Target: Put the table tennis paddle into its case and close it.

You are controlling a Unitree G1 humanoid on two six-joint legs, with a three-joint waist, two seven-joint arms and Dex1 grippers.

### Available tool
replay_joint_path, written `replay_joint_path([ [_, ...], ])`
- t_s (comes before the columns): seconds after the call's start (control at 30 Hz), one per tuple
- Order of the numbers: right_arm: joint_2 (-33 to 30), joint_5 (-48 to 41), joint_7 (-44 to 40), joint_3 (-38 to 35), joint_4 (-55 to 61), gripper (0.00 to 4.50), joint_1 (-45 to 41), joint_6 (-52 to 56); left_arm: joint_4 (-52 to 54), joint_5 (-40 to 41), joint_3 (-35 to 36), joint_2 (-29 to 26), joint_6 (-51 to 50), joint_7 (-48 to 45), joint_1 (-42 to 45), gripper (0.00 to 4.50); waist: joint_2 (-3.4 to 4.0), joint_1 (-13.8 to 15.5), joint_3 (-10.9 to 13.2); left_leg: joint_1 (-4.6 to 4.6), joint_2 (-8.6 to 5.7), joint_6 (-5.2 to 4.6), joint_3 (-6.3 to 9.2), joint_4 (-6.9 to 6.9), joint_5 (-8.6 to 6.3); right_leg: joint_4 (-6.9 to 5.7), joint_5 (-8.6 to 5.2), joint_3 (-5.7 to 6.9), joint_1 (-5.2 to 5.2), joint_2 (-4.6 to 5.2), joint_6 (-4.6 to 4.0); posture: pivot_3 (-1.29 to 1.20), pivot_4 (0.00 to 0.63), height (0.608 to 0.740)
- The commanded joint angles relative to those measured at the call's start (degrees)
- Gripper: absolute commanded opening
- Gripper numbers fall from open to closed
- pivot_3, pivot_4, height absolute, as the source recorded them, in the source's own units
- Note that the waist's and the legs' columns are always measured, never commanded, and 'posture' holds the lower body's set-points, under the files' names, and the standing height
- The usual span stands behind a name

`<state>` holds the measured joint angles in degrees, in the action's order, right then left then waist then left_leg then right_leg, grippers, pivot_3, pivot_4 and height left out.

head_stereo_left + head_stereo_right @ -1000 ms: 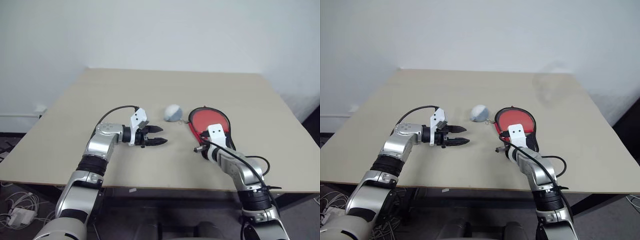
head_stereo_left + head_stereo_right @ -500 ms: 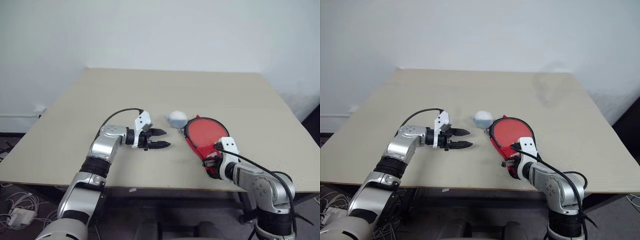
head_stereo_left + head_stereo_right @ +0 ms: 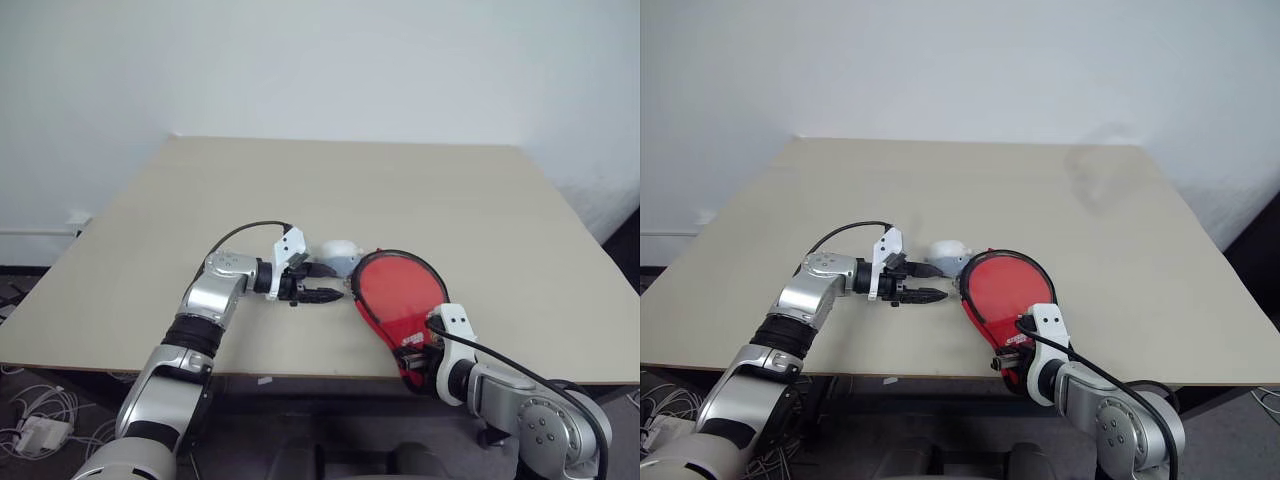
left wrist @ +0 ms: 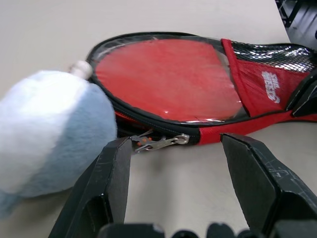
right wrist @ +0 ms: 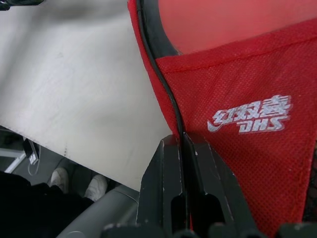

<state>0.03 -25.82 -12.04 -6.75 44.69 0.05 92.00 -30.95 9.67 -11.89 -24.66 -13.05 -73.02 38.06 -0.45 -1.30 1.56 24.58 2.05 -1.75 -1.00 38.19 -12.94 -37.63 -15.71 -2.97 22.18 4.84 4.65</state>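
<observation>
The red case (image 3: 398, 288) lies flat near the table's front edge, its narrow end hanging over that edge. My right gripper (image 5: 182, 141) is shut on the black zip rim at this narrow end (image 3: 412, 352). My left gripper (image 3: 335, 283) stands open just left of the case's round end. The silver zip pull (image 4: 161, 143) lies between its fingers (image 4: 116, 168), untouched. A glossy red round face (image 4: 168, 79) shows on top of the case. The table tennis paddle is hidden; I cannot tell whether that face belongs to it.
A fluffy whitish ball (image 3: 341, 254) rests against the case's round end, right beside my left gripper's far finger. The beige table (image 3: 340, 180) stretches wide behind them. Its front edge (image 3: 300, 372) runs just below the case.
My right gripper has pulled back toward the front edge, dragging the case nearer and to the left, up to the left gripper. The ball came along. The left gripper barely moved.
</observation>
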Motion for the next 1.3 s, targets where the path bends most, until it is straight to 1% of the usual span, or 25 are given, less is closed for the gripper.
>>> replay_joint_path([
  [0.03, -0.07, -0.90, -0.62, 0.48, 1.04, 0.70, -0.95, -0.36, 1.74, 0.16, 0.41, -0.26, 0.00, -0.49, 1.25, 3.09, 0.00, 0.00, 0.00, 0.00, 0.00, 0.00, -0.01, 0.00, 0.00, 0.00, 0.00, -0.01, 0.00, 0.00, 0.00, 0.00, 0.000, 0.728],
  [0.1, -0.57, -0.65, -0.74, 0.04, 1.19, 1.37, -1.00, -0.51, 1.68, 0.19, 0.48, -0.52, 0.07, -0.65, 1.27, 3.09, 0.00, 0.00, 0.00, 0.00, 0.00, 0.00, 0.00, 0.00, 0.00, 0.00, 0.00, 0.00, 0.00, 0.00, 0.00, 0.00, 0.000, 0.728],
  [0.2, -3.58, -3.25, -4.49, -1.67, 3.87, 2.48, -1.85, -0.59, 1.01, -0.06, 0.67, -0.88, 0.24, -0.56, 1.55, 3.09, 0.00, 0.01, 0.01, 0.00, -0.01, 0.00, -0.01, 0.01, 0.00, 0.01, 0.00, -0.01, -0.01, 0.01, 0.00, 0.00, 0.000, 0.728],
  [0.23, -5.47, -4.14, -5.92, -1.89, 4.86, 2.89, -2.07, -1.31, 0.95, -0.06, 0.73, -0.99, 0.20, -0.58, 1.60, 3.09, 0.00, 0.04, 0.01, 0.00, -0.01, 0.00, -0.01, 0.02, 0.00, 0.01, 0.00, -0.01, -0.01, 0.02, 0.00, 0.00, 0.000, 0.728],
  [0.27, -8.07, -4.91, -7.57, -2.44, 5.74, 3.20, -2.40, -2.72, 0.99, 0.05, 0.81, -1.08, 0.03, -0.62, 1.71, 3.09, 0.00, 0.05, 0.02, 0.00, -0.02, 0.00, -0.01, 0.03, 0.00, 0.01, 0.00, 0.00, -0.01, 0.02, 0.00, 0.00, 0.000, 0.728],
  [0.37, -15.09, -9.99, -15.18, -8.92, 7.83, 4.28, -4.66, -7.35, 1.58, 0.74, 1.17, -1.23, -1.19, -0.77, 2.02, 3.09, -0.03, 0.04, 0.04, 0.01, -0.03, 0.00, 0.00, 0.05, 0.00, 0.04, 0.00, 0.01, -0.03, 0.04, 0.01, 0.00, 0.000, 0.728],
  [0.47, -18.20, -16.54, -20.61, -15.07, 8.93, 4.28, -7.89, -11.68, 1.18, 1.40, 1.87, -1.30, -1.99, -0.77, 2.77, 3.09, -0.03, -0.01, 0.06, 0.00, -0.02, 0.00, 0.02, 0.03, 0.00, 0.03, -0.01, 0.02, -0.05, 0.01, 0.01, 0.00, 0.000, 0.728],
  [0.53, -19.09, -17.29, -21.04, -15.68, 6.94, 4.28, -9.51, -15.57, 0.17, 2.08, 2.78, -0.53, -2.73, 0.04, 4.01, 3.09, -0.05, 0.02, 0.07, -0.01, 0.01, 0.00, 0.04, 0.03, 0.00, 0.02, -0.01, 0.01, -0.04, -0.03, 0.01, 0.00, 0.000, 0.728],
  [0.6, -18.96, -13.43, -18.51, -12.75, 1.54, 4.28, -10.83, -20.83, -1.09, 3.90, 4.70, 1.16, -5.28, 1.41, 6.05, 3.09, -0.10, 0.03, 0.08, -0.01, 0.00, -0.01, 0.03, 0.03, 0.00, 0.03, -0.01, 0.01, -0.07, -0.02, 0.01, 0.00, 0.000, 0.728],
  [0.7, -17.55, -5.55, -14.65, -6.13, -8.29, 4.28, -11.87, -31.94, -4.58, 5.09, 7.54, 4.09, -7.10, 5.40, 9.63, 3.09, -0.15, 0.10, 0.08, 0.00, -0.03, -0.01, 0.02, 0.10, 0.00, 0.04, 0.00, 0.02, -0.07, 0.01, 0.01, 0.00, 0.000, 0.728],
  [0.8, -15.58, 0.97, -14.55, 0.54, -16.19, 4.28, -11.26, -45.46, -8.38, 5.14, 9.73, 7.05, -7.76, 10.35, 13.76, 3.09, -0.14, 0.06, 0.10, 0.02, -0.05, -0.01, 0.00, 0.07, 0.00, 0.05, -0.01, 0.00, -0.07, 0.02, 0.02, 0.00, 0.000, 0.728],
  [0.87, -14.21, 4.09, -13.94, 3.49, -22.33, 4.28, -11.59, -51.13, -10.28, 5.30, 10.56, 8.21, -7.76, 11.67, 16.24, 3.09, -0.15, 0.03, 0.11, 0.04, -0.06, -0.01, -0.01, 0.06, 0.00, 0.04, -0.01, -0.03, -0.04, 0.01, 0.02, 0.00, 0.000, 0.728],
  [0.93, -12.69, 5.98, -12.76, 5.01, -28.52, 4.28, -12.68, -54.25, -13.24, 3.65, 10.09, 8.57, -5.78, 13.07, 18.21, 3.09, -0.15, -0.01, 0.11, 0.04, -0.06, -0.01, -0.01, 0.06, 0.01, 0.02, 0.00, -0.04, -0.03, -0.01, 0.02, 0.00, 0.000, 0.728],
  [1.03, -11.47, 7.76, -12.54, 6.89, -34.16, 4.28, -13.36, -57.92, -17.87, 2.16, 10.07, 8.40, -2.27, 14.56, 20.05, 3.09, -0.11, -0.01, 0.13, 0.02, -0.06, 0.00, -0.03, 0.06, 0.02, -0.01, 0.00, -0.07, -0.02, -0.02, 0.02, 0.00, 0.000, 0.728],
  [1.13, -11.00, 9.89, -12.11, 8.82, -38.79, 4.28, -13.93, -60.37, -24.39, 0.60, 10.92, 8.48, 1.21, 18.85, 22.37, 3.09, -0.12, 0.00, 0.14, 0.02, -0.06, 0.01, -0.04, 0.05, 0.02, 0.00, 0.01, -0.08, -0.01, -0.02, 0.01, 0.00, 0.000, 0.728],
  [1.2, -10.58, 10.31, -11.56, 9.20, -40.96, 4.28, -14.45, -60.20, -27.90, -1.14, 10.19, 8.31, 3.39, 20.25, 23.05, 3.09, -0.12, 0.02, 0.14, 0.02, -0.06, 0.01, -0.03, 0.05, 0.02, -0.01, 0.01, -0.07, 0.00, -0.02, 0.01, 0.00, 0.000, 0.728],
  [1.3, -10.49, 11.02, -11.08, 9.92, -42.87, 4.28, -14.53, -59.48, -32.58, -3.05, 9.61, 7.72, 3.08, 20.01, 23.41, 3.09, -0.12, 0.04, 0.14, 0.03, -0.06, 0.01, -0.04, 0.05, 0.02, 0.00, 0.01, -0.07, -0.01, -0.02, 0.01, 0.00, 0.000, 0.728],
])
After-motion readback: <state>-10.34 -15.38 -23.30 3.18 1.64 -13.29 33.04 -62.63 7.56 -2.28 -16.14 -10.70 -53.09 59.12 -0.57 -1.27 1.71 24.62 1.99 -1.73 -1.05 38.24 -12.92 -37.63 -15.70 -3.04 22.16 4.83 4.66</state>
